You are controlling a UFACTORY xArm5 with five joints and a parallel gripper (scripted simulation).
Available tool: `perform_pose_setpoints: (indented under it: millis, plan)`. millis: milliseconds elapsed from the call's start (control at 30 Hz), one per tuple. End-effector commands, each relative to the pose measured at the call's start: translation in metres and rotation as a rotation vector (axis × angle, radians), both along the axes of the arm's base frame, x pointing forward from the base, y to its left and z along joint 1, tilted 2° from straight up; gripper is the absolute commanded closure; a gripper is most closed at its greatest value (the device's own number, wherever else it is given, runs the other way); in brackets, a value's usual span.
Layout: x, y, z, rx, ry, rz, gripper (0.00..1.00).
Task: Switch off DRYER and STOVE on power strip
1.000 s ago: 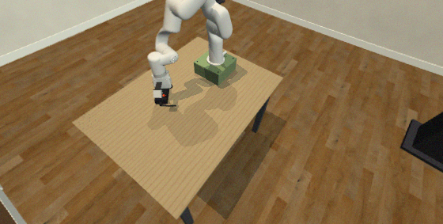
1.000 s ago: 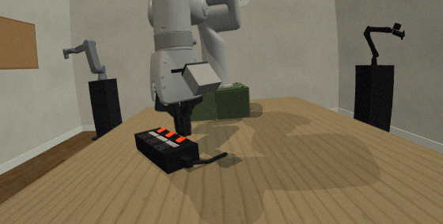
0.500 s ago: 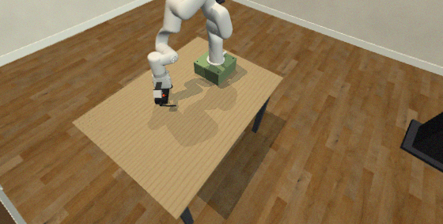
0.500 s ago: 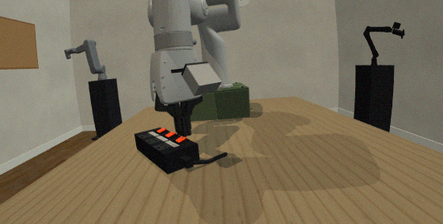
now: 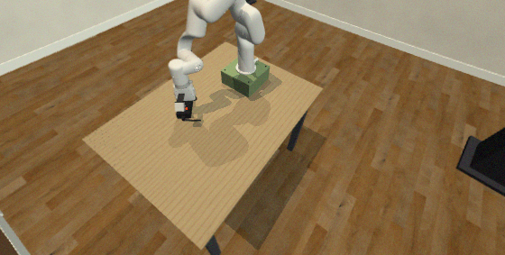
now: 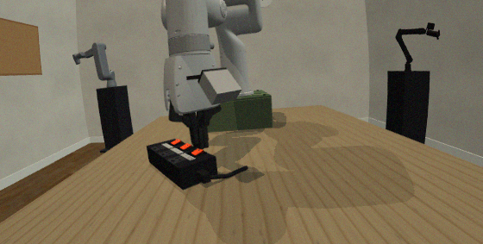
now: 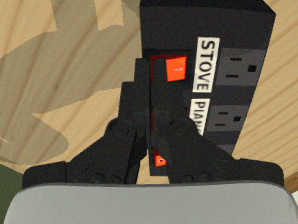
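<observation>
Power strip (image 5: 181, 115) (image 6: 183, 163) (image 7: 172, 27) sits beneath closed claw on wooden table

We see the black power strip lying flat on the wooden table (image 5: 180, 164) (image 6: 328, 217) (image 7: 75, 65), its switch side up, with the white xArm (image 5: 196, 20) (image 6: 187, 10) reaching over it from a green base box (image 5: 241, 88) (image 6: 254, 111). The xArm Gripper (image 5: 185, 115) (image 6: 199, 145) (image 7: 151, 78) points down at the row of switches, its black fingers shut together with nothing held between them. From the wrist, we look past those fingers to the orange STOVE switch (image 6: 197, 152) (image 7: 176, 69), partly covered by a fingertip, beside its white STOVE label (image 7: 206, 65). Next along the strip, the label beginning "PIAN" (image 7: 199, 115) is partly hidden, and a further orange switch (image 6: 175, 141) (image 7: 160, 160) peeks out below the fingers. We cannot tell whether the fingertips touch the strip. In the exterior view, three orange switches line the top, and a short black cord (image 5: 193, 120) (image 6: 230, 173) runs from one end across the table.
</observation>
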State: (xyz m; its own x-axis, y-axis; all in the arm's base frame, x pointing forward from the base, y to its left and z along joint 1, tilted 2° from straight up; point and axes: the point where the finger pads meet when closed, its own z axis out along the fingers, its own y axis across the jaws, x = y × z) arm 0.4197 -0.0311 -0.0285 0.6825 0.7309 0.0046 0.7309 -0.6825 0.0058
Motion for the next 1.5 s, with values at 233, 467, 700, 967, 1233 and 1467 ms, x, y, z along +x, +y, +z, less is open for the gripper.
perform_pose_setpoints:
  millis: [233, 467, 700, 967, 1233, 1467]
  plan:
    - [0.0013, -0.0004, -0.0024, 0.000, -0.003, 0.000, 1.00]
    - [0.0012, -0.0008, -0.0054, 0.000, -0.003, 0.000, 1.00]
    - [0.0011, -0.0009, -0.0071, 0.000, -0.003, 0.000, 1.00]
    - [0.0011, -0.0010, -0.0073, 0.000, -0.003, 0.000, 1.00]
    - [0.0011, -0.0010, -0.0073, 0.000, -0.003, 0.000, 1.00]
    - [0.0011, -0.0010, -0.0049, 0.000, -0.003, 0.000, 1.00]
